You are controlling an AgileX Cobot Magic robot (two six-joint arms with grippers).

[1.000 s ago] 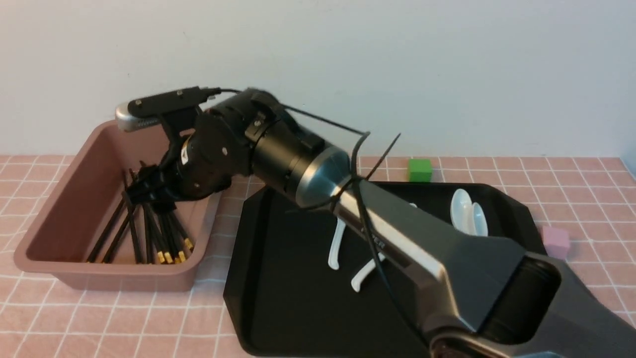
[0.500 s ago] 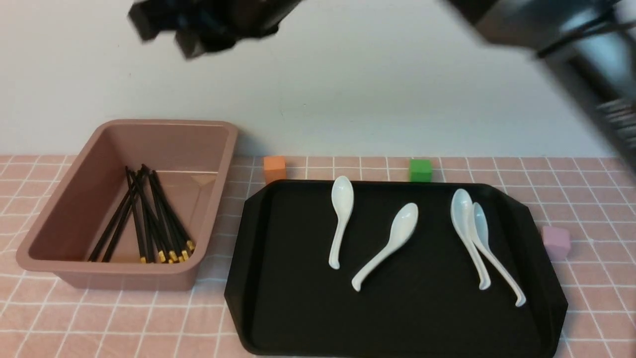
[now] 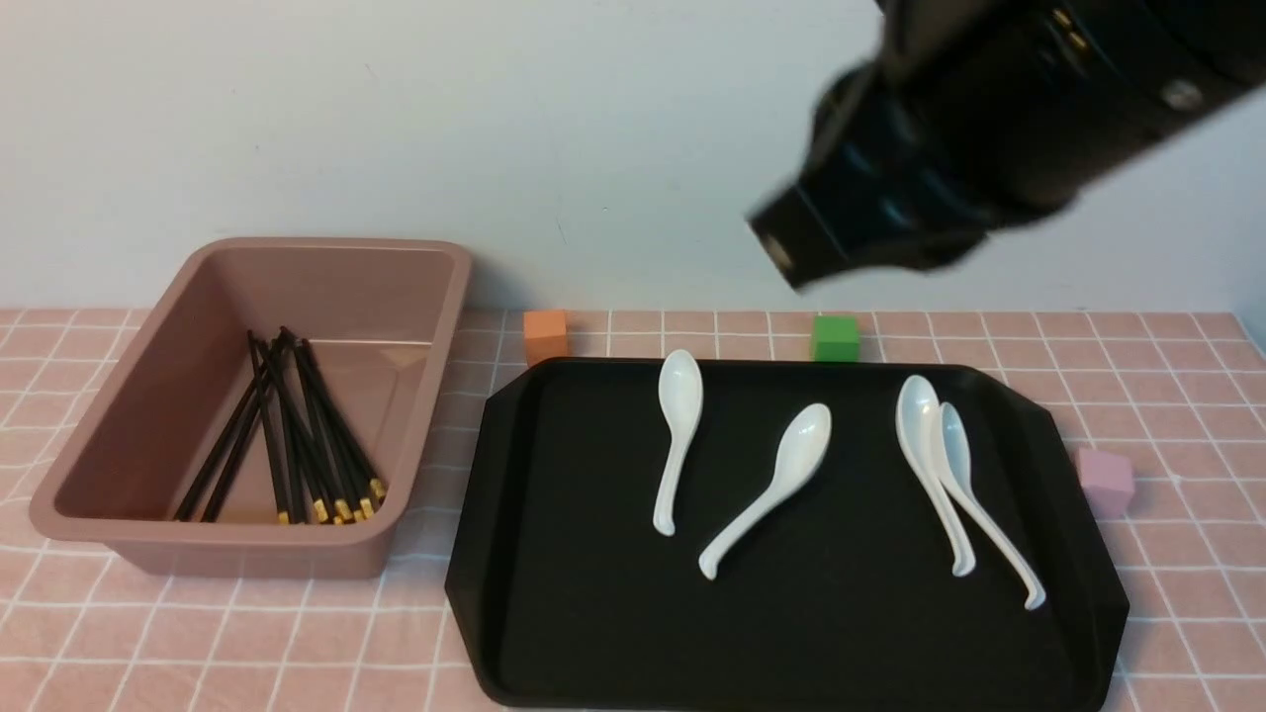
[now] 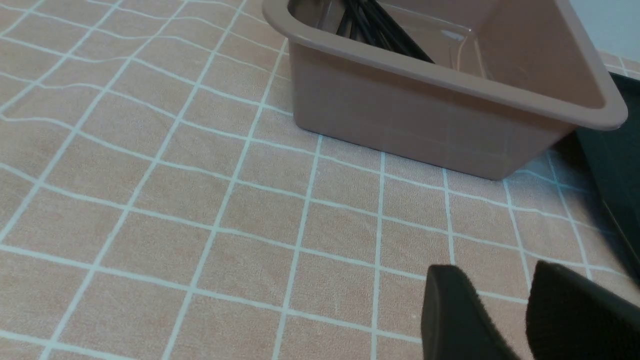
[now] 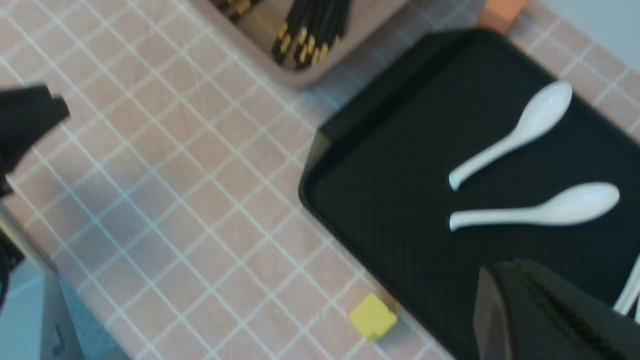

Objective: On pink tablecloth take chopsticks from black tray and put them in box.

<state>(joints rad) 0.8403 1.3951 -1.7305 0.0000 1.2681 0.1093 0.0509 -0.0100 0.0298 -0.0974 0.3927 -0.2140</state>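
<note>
Several black chopsticks [image 3: 297, 435] with gold bands lie fanned out inside the pink-brown box [image 3: 129, 396] at the left of the pink tablecloth [image 3: 297, 643]. The black tray [image 3: 593, 593] lies right of the box. My right gripper [image 3: 786, 247] hangs blurred high above the tray's far right part; in its wrist view the right gripper [image 5: 510, 272] is shut with nothing in it. My left gripper [image 4: 495, 272] is open and empty, low over the cloth near the box [image 4: 400, 115], whose chopsticks [image 4: 380, 25] show above the rim.
Several white spoons [image 3: 678, 435] [image 3: 781, 475] [image 3: 930, 465] lie on the tray. An orange cube [image 3: 546, 334] and a green cube [image 3: 837, 338] sit behind it, a pink cube [image 3: 1106, 480] to its right, a yellow cube [image 5: 372, 316] by its near edge.
My right gripper has risen out of the box, leaving the chopsticks there, swung up and to the right over the tray, and shut its jaws.
</note>
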